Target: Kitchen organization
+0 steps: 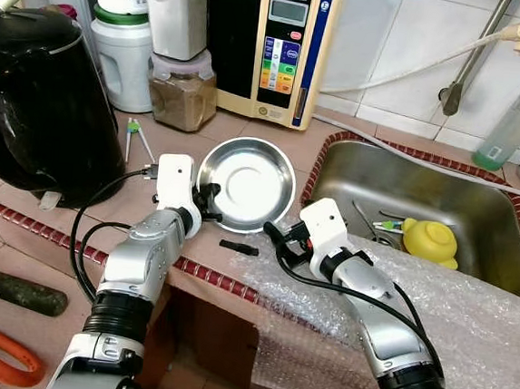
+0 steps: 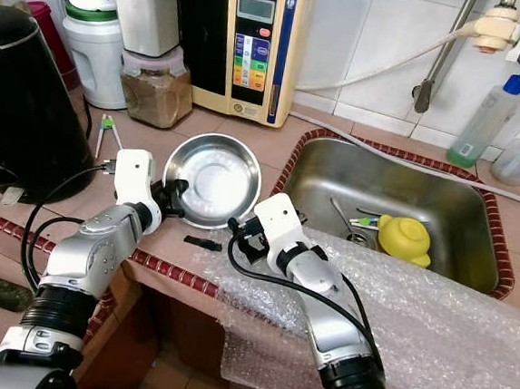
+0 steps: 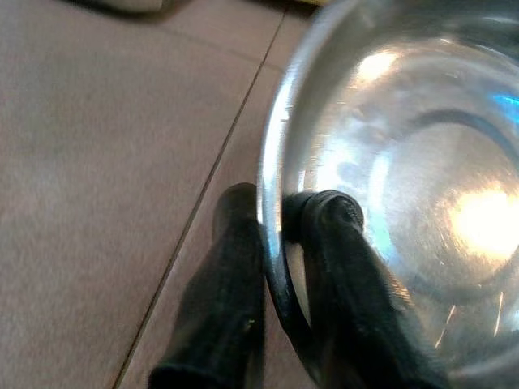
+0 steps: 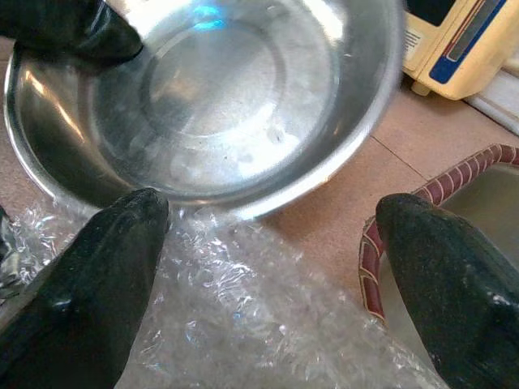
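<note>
I see a shiny silver steel bowl [image 1: 246, 183], a yellow bowl, and brown table [image 1: 75, 224] tiles edged red-and-white.

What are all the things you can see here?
Bowl: one, silver, on the counter beside the sink.
Sink: one, steel, to the right of the bowl.
Yellow bowl: one, in the sink.
Bubble wrap: one clear sheet, over the counter's front edge.
Small black piece: one, on the counter in front of the bowl.
Kettle: one, black, far left.
Water machine: one, cream, against the tiled wall.
Jar: one, brown powder inside, beside the machine.
Bottle: one, clear with blue cap, behind the sink.
Left gripper: jaws pinching the bowl's rim.
Right gripper: jaws open, in front of the bowl.
</note>
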Controlling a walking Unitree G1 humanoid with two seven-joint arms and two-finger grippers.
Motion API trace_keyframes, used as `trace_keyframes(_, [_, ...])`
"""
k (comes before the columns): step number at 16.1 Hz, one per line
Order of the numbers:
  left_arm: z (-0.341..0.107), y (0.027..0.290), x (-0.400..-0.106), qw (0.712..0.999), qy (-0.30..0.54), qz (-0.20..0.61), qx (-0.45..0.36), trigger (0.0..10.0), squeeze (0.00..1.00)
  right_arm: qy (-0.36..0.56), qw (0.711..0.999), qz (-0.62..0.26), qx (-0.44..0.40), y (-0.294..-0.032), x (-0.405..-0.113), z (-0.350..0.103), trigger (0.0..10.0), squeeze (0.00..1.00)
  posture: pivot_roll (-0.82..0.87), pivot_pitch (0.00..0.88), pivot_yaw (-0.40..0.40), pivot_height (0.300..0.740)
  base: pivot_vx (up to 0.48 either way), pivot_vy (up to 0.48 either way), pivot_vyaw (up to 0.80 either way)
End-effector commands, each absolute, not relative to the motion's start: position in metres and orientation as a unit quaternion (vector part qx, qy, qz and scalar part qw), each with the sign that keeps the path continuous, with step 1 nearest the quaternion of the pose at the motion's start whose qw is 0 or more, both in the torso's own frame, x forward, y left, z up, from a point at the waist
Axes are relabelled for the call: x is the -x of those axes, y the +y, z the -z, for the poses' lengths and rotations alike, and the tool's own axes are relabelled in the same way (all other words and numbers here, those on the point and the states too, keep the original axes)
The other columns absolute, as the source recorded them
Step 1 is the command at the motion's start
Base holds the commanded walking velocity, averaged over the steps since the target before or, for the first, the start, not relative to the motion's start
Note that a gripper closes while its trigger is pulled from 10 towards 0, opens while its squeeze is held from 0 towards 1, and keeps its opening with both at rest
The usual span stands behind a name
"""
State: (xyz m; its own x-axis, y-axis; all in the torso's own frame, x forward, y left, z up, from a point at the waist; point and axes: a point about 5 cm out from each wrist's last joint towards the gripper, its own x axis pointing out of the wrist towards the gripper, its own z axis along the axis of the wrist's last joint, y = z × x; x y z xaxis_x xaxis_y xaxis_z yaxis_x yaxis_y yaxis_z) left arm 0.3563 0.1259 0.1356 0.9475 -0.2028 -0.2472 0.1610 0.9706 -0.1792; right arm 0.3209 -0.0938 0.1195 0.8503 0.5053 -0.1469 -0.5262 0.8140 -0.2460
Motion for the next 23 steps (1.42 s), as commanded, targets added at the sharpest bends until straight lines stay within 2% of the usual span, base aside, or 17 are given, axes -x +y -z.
trace_keyframes(1, [-0.128, 0.125, -0.355, 0.982, 0.151, 0.092, 0.067, 0.0, 0.0, 0.034, 0.952, -0.268, 0.145, -0.094, -0.324, -0.122, 10.0, 0.0, 0.15, 0.0, 0.001, 0.74, 0.0, 0.0, 0.0])
trace_keyframes(10, [-0.138, 0.115, -0.353, 0.984, 0.08, 0.12, 0.109, 0.0, 0.0, 0.026, 0.955, -0.256, 0.148, -0.097, -0.328, -0.126, 10.0, 0.0, 0.16, 0.0, -0.007, 0.74, 0.0, 0.0, 0.0])
trace_keyframes(14, [-0.147, 0.109, -0.355, 0.983, 0.043, 0.135, 0.116, 0.0, 0.0, -0.037, 0.97, -0.193, 0.141, -0.107, -0.34, -0.149, 10.0, 0.0, 0.16, 0.0, -0.004, 0.74, 0.0, 0.0, 0.0])
trace_keyframes(18, [-0.147, 0.106, -0.354, 0.983, 0.036, 0.141, 0.115, 0.0, 0.0, -0.06, 0.973, -0.185, 0.128, -0.117, -0.343, -0.158, 10.0, 0.0, 0.16, 0.0, -0.002, 0.74, 0.0, 0.0, 0.0])
trace_keyframes(23, [-0.161, 0.09, -0.349, 0.969, -0.009, 0.203, 0.144, 0.0, 0.0, -0.067, 0.977, -0.163, 0.122, -0.12, -0.35, -0.161, 10.0, 0.0, 0.17, 0.0, 0.002, 0.74, 0.0, 0.0, 0.0])
